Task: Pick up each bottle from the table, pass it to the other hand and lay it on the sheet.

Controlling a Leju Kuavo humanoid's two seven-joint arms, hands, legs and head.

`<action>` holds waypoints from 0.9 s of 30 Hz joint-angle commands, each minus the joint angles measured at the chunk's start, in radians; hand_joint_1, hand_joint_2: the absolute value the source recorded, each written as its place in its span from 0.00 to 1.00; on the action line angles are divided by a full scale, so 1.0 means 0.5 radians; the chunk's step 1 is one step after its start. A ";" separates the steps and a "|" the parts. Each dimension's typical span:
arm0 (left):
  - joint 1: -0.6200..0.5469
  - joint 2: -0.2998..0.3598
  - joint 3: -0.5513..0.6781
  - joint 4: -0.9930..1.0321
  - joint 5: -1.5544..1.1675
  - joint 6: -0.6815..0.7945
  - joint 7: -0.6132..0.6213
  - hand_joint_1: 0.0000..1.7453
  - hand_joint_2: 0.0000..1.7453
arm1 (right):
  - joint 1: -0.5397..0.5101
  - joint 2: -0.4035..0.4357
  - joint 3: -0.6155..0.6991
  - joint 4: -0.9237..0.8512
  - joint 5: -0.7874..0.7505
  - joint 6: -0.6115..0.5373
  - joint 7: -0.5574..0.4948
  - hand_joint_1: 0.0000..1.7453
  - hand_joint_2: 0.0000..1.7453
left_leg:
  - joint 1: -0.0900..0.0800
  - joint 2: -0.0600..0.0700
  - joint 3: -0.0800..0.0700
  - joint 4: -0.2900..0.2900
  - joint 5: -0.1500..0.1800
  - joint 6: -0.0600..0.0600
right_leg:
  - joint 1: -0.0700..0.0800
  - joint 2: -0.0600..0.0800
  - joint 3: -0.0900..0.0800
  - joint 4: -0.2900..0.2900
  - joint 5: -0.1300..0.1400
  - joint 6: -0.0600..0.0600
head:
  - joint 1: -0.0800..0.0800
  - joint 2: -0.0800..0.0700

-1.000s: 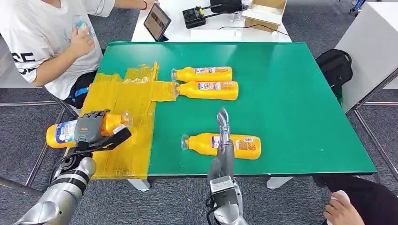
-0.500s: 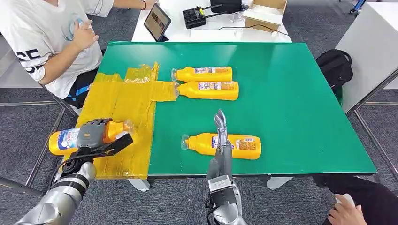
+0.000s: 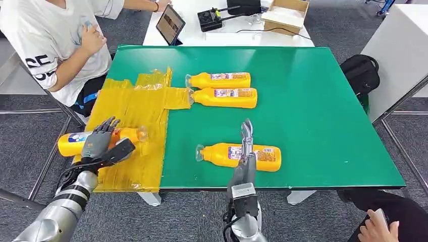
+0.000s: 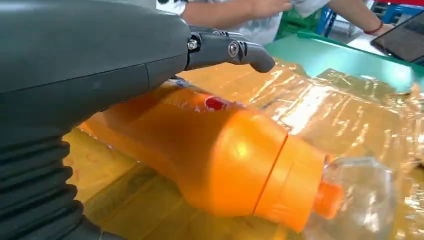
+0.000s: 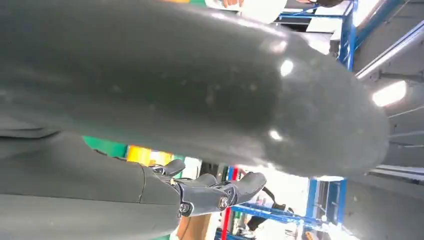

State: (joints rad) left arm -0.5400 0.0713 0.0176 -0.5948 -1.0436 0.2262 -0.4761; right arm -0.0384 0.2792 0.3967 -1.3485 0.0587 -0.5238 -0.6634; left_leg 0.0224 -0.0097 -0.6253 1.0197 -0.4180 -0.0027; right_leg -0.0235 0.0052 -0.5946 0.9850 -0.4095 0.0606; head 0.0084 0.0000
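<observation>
An orange bottle [image 3: 71, 143] with a clear cap lies on its side at the left edge of the yellow sheet [image 3: 136, 106]. My left hand [image 3: 99, 144] rests over its middle with fingers spread and lifted off it. In the left wrist view the bottle [image 4: 225, 165] lies on the sheet under the straightened fingers [image 4: 235, 50]. My right hand [image 3: 246, 142] stands edge-on, fingers straight, above a second bottle [image 3: 217, 154] near the table's front edge, holding nothing; its fingers [image 5: 215, 192] are extended. Two more bottles [image 3: 219, 79] [image 3: 227, 97] lie side by side further back.
The green table [image 3: 313, 111] has bare room on its right half. A person [image 3: 50, 40] sits at the far left by the sheet. A tablet [image 3: 169, 22] and a box [image 3: 287, 12] are on the white table behind. A black bag [image 3: 361, 70] sits right.
My left hand has opened its fingers off the bottle at the sheet's left edge. My right hand has drifted slightly right over the near bottle.
</observation>
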 commanded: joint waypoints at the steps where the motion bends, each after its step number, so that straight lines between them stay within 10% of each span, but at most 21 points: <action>1: 0.089 -0.043 0.070 -0.031 0.253 -0.164 -0.063 0.00 0.00 | -0.069 0.028 -0.102 0.190 -0.031 0.007 -0.063 0.00 0.00 | -0.001 0.004 0.009 -0.004 -0.001 0.003 | 0.001 0.002 0.008 -0.003 0.000 -0.005 | 0.000 0.000; 27: 0.261 -0.468 0.175 -0.979 1.146 0.298 -0.277 0.00 0.00 | -0.054 -0.002 -0.022 0.267 0.135 0.046 -0.016 0.00 0.00 | 0.001 0.001 0.003 0.000 -0.001 0.004 | 0.003 -0.003 0.002 -0.001 -0.002 -0.006 | 0.000 0.000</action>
State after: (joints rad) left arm -0.4052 -0.0907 0.1026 -0.9761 -0.5295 0.2882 -0.6091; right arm -0.0463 0.2903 0.3639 -1.2757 0.1014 -0.5047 -0.6577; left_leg 0.0227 -0.0086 -0.6269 1.0196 -0.4169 -0.0029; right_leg -0.0231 0.0058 -0.5976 0.9852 -0.4092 0.0605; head 0.0084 0.0000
